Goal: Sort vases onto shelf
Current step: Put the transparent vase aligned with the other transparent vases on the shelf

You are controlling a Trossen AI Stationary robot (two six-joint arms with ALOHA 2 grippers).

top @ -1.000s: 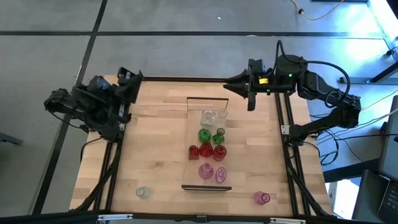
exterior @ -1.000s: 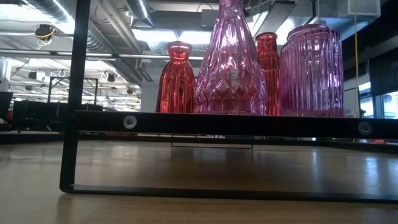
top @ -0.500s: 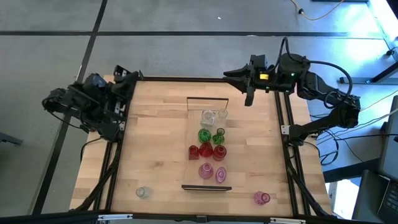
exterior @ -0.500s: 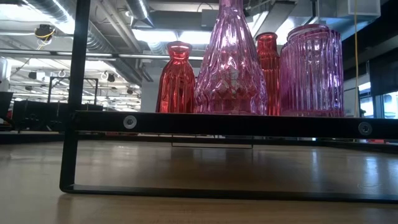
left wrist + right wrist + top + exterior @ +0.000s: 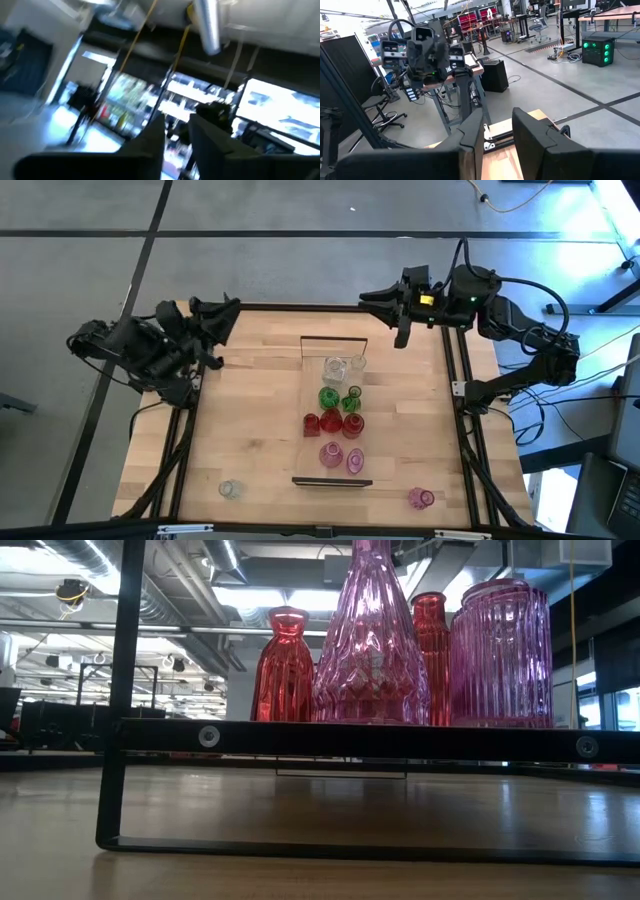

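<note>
Most vases already stand on the shelf. A clear vase and a pink vase wait off it, near its front end. The left gripper and right gripper both hover empty, fingers slightly apart.

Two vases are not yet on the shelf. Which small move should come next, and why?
Probably the left hand, empty at the table's far edge, should travel toward the clear vase near the front. That vase and a pink vase stand off the shelf.

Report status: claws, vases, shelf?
Left claw and right claw open, empty, at far corners. Shelf holds nine vases; clear vase, pink vase still loose.
</note>
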